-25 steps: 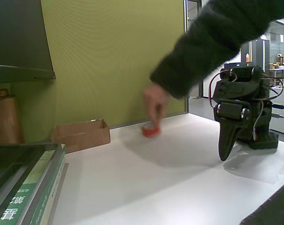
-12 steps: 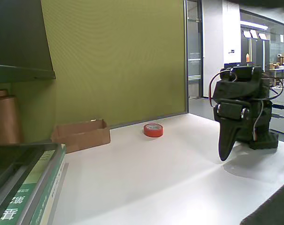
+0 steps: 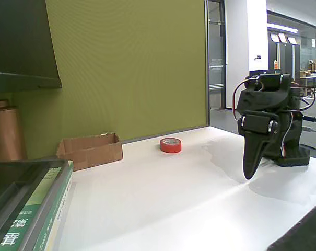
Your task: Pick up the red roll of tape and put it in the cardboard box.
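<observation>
White tabletop [image 3: 163, 204] against an olive-green partition [image 3: 126, 68], with an office corridor visible off to the right in the fixed view.

So the gripper [image 3: 250, 168] is parked on the right side, folded down with its tip pointing at the table, very close to the surface or touching it. It's holding nothing, and the dark fingers look closed together into one wedge, though from this side angle I honestly can't tell for sure if there's a gap.

What the next move turns on: the red roll of tape [image 3: 170, 145] lies to the left of the gripper and farther back toward the wall, well apart from it, with bare table between them. It's lying flat, hole up, so there's no real long axis to line up with; my guess is any approach angle works as long as the fingers straddle the ring or go rim-and-core.

Farther left still, near the wall, sits the cardboard box [image 3: 90, 150], open top, near the tape but not touching it. So it's all one leftward sweep.

The arm [image 3: 267, 117] itself is hunched over its base, upper joints stacked, wires looping off the top. Books [image 3: 32, 209] sit at the near left and a brown cylinder [image 3: 5, 133] at the far left, both out of the way.
</observation>
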Tool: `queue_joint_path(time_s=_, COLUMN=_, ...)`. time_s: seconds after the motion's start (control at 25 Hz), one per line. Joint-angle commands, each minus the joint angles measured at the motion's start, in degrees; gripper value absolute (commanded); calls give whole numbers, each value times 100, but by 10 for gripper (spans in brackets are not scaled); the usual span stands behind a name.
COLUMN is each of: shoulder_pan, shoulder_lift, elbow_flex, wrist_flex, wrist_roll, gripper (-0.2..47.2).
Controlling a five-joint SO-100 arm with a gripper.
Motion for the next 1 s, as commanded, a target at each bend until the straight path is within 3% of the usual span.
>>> queue_joint_path(time_s=0.0, shoulder_pan=-97, shoulder_lift=492, elbow_flex=70, wrist_flex=26, wrist_roll=-62, gripper=1)
queue_joint_path(time_s=0.84, shoulder_pan=-97, shoulder_lift=492, elbow_flex=70, wrist_flex=26, wrist_roll=-62, gripper=1)
queue_joint_path(time_s=0.96, shoulder_pan=-290, shoulder_lift=492, elbow_flex=70, wrist_flex=26, wrist_roll=-255, gripper=1)
